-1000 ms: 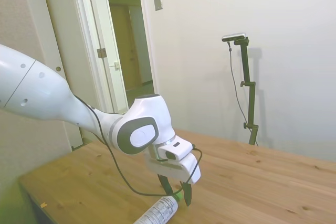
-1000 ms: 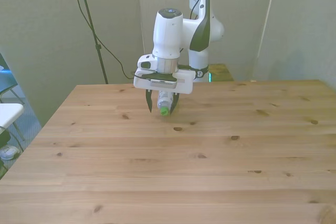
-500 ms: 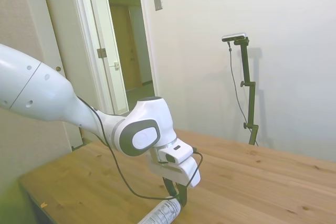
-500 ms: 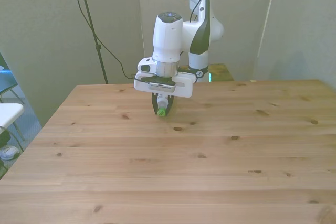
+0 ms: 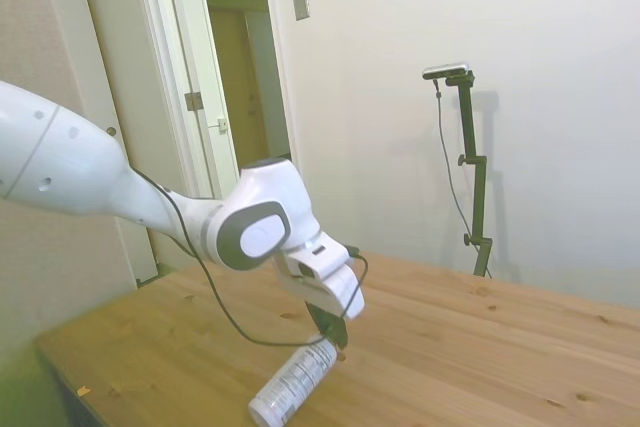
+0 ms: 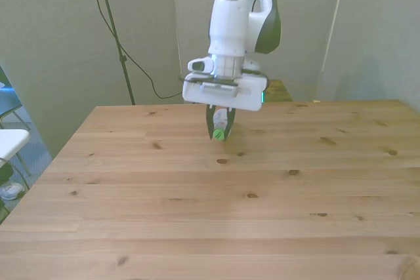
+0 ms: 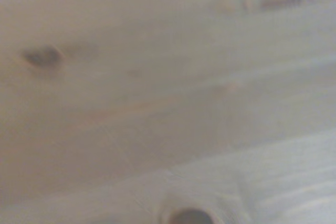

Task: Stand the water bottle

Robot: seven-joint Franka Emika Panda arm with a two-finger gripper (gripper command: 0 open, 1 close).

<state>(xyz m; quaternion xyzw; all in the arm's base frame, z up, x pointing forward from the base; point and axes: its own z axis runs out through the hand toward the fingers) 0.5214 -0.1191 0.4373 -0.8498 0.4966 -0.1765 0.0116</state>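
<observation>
Side view shows the gripper (image 5: 331, 330) clamped on the water bottle (image 5: 293, 384) near its capped end, base tilted down above the bench (image 5: 470, 347); we judge it may pivot or slip.

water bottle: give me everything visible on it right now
The small slim white plastic water bottle with a green screw cap carries a white label with dark print. The white arm's two-finger gripper is shut on its neck end. In the side view it hangs tilted, cap end high, base low toward the wooden table; whether the base touches the table is unclear. In the front view only the cap end shows.
</observation>
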